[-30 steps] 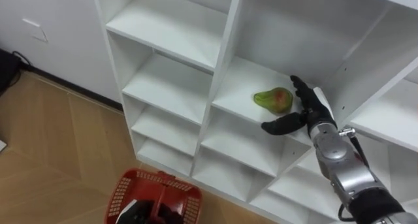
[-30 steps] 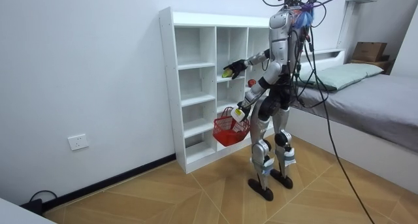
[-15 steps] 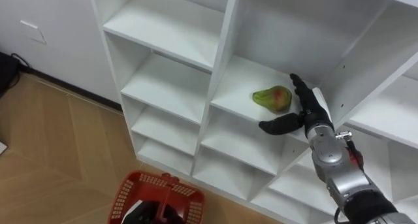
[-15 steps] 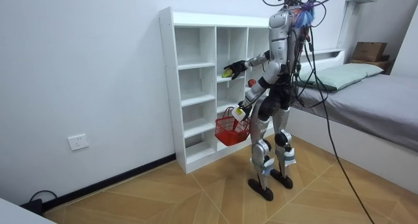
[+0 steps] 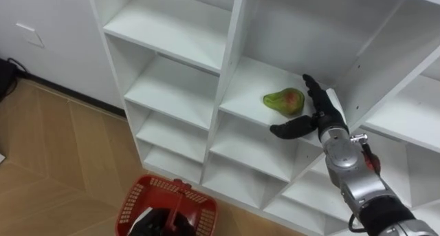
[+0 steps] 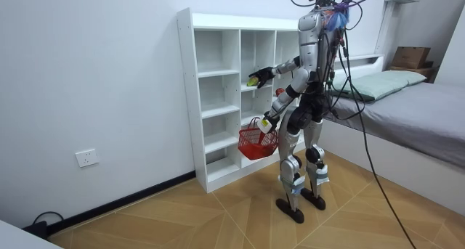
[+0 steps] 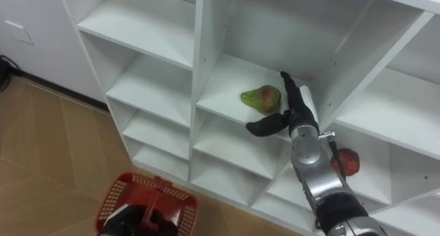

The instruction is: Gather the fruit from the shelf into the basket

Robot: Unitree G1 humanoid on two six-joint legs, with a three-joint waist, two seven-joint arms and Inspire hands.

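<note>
While the right hand (image 5: 313, 115) reaches into the white open-fronted shelving unit (image 5: 185, 50), we see its fingers straight and its thumb spread wide, so it is released and grasps nothing. It sits right of centre in the eye view, just beside the green pear with a reddish blush (image 5: 284, 101). We cannot tell whether the fingers touch the fruit.

The pear lies on its side on the shelf board of the middle column, set back from the board's front edge. The thumb stretches out level with that edge, below the pear. The back of the hand stands close to the upright divider on the frame's right. To the pear's left the board is bare as far as the next divider.

A round red fruit (image 7: 347, 162) rests in a lower compartment at the frame's right, partly behind the forearm.

At the bottom of the frame a red plastic basket (image 5: 168, 201) hangs by its handle from the left hand (image 6: 265, 124), which is clenched round it.

In the room view the robot stands upright on the wooden floor (image 6: 218, 220) before the unit, with a bed (image 6: 407, 111) at the room view's right.
</note>
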